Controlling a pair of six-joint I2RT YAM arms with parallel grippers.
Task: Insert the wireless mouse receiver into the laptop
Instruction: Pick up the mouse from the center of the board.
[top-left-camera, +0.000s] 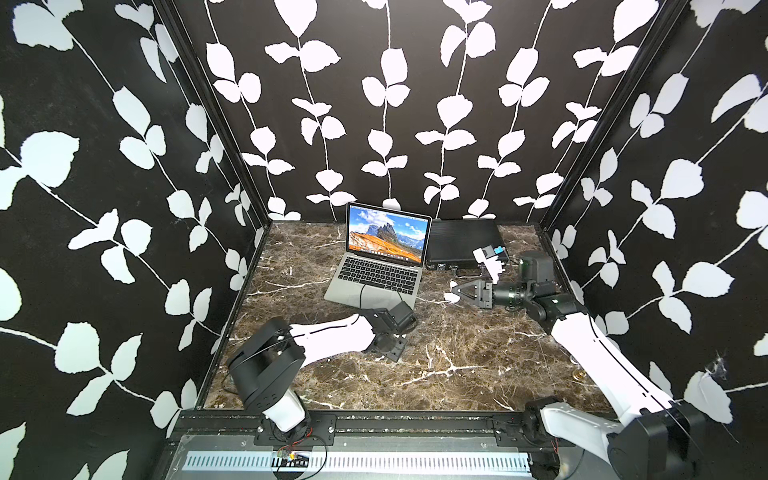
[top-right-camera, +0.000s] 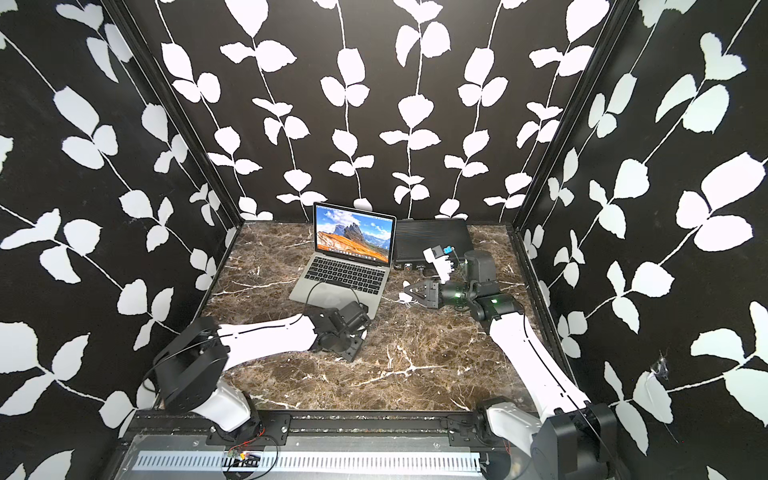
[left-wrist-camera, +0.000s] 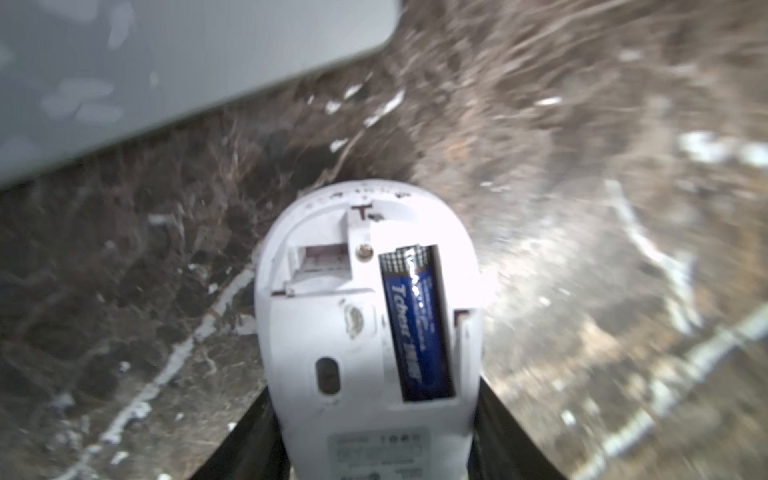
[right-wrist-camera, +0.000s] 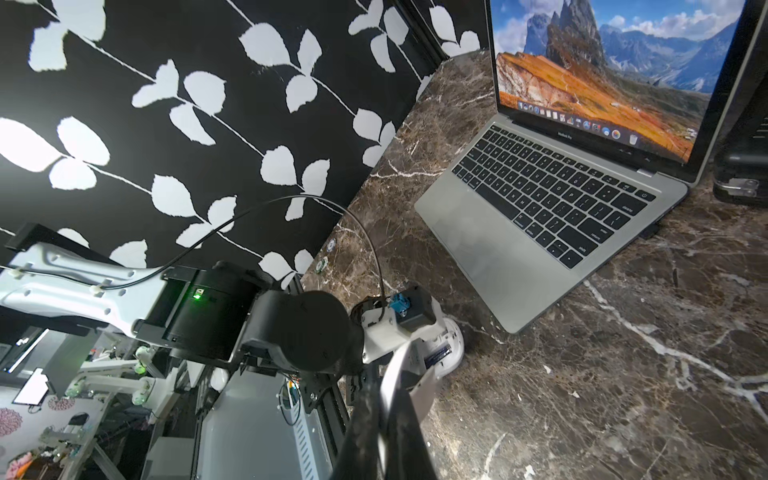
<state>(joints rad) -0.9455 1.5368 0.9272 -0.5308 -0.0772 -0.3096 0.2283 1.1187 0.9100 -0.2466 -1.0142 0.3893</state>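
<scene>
A: The left pincer (left-wrist-camera: 376, 390) clamps the wireless mouse (left-wrist-camera: 357, 332) belly-up, just off the near corner of the laptop (left-wrist-camera: 166, 62), down at the marble tabletop (left-wrist-camera: 582, 208). Any lettering?

B: The "T" near the mouse's tip is only a notch. A blue battery (left-wrist-camera: 415, 328) sits in its open bay, white brand name beginning "Tc". The sticker (left-wrist-camera: 378, 449) carries illegible small print. Under the laptop screen: "MacBook Pro".

A: And the right pincer (top-left-camera: 454, 291)?

B: Closed, off the laptop's right edge, on the near side of a black ribbed case (top-left-camera: 461, 241). Whether anything thin is pinched is unclear. In both top views the left arm's wrist (top-left-camera: 386, 328) hides the mouse.
</scene>
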